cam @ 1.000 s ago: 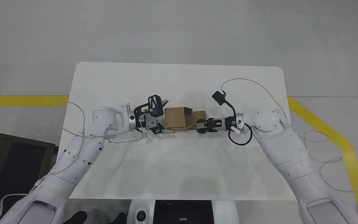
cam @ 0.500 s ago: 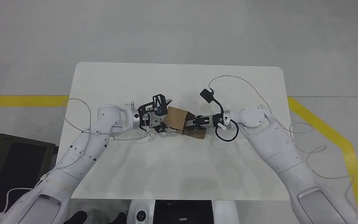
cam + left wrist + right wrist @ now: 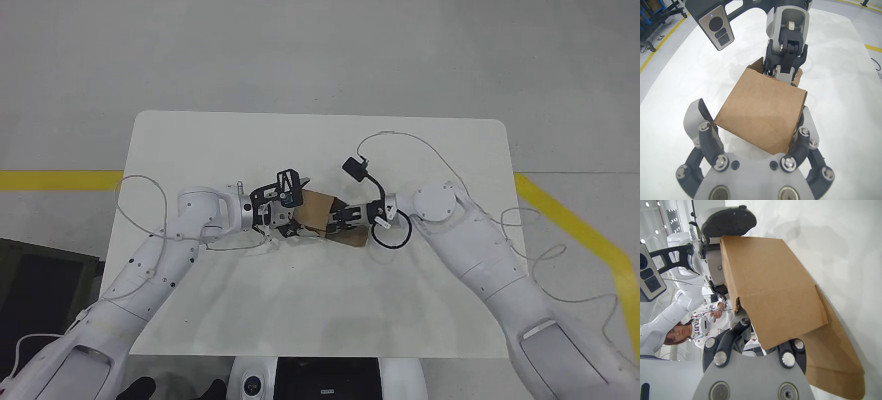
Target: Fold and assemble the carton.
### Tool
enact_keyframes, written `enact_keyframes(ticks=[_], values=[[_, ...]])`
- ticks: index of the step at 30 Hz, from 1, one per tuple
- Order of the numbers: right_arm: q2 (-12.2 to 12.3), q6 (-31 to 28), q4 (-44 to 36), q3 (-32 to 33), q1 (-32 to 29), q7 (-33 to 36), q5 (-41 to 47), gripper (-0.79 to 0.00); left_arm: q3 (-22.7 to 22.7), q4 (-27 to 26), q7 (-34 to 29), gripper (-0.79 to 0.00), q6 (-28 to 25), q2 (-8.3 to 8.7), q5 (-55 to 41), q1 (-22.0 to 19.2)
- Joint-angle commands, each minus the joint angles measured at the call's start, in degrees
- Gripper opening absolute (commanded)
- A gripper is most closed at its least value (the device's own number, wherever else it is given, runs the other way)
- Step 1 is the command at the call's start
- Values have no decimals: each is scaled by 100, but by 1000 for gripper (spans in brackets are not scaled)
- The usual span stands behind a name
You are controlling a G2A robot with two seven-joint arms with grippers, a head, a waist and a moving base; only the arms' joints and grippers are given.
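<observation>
One carton [image 3: 761,121], contact with table [image 3: 200,150] unclear; two grippers: left gripper [image 3: 289,205] open around one end, right gripper [image 3: 780,76] pinched opposite wall.

Brown carton [image 3: 318,211]; white table [image 3: 420,300]; yellow floor stripe [image 3: 60,180].

In the top view the carton [image 3: 322,212] is too small, and too heavily covered by the left gripper [image 3: 291,207] and the right gripper [image 3: 340,216], for its flap positions to be read. In the left wrist view the right gripper masks the carton's open far end. The underside faces away, so contact with the table [image 3: 674,79] cannot be determined. In the right wrist view the clamped carton wall conceals the right gripper's fingertips.
</observation>
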Motion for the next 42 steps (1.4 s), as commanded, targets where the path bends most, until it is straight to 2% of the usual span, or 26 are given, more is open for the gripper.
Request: enact_keyframes(ticks=[1,7,12,20,24,31,42], values=[[17,-51,55,44,26,77,-54,-785,-25,-20,-6,0,-3,3,17,17],[142,-29,-9,293,-47,228,-236,-785,-82,-97,-14,0,-16,11,62,66],[336,94,-340,675,-277,387,-430,-785,-119,-158,-34,0,-7,13,103,109],[562,423,-827,1215,-578,66,-823,-785,-178,-211,-71,0,-10,14,113,157],[526,407,-800,1134,-493,-47,-843,-785,-192,-244,-92,0,-25,9,107,174],[389,241,-584,686,-183,249,-971,-785,-226,-250,-120,0,-39,3,115,187],[280,477,-602,419,-178,323,-800,-785,-251,-277,-152,0,-66,-11,145,210]])
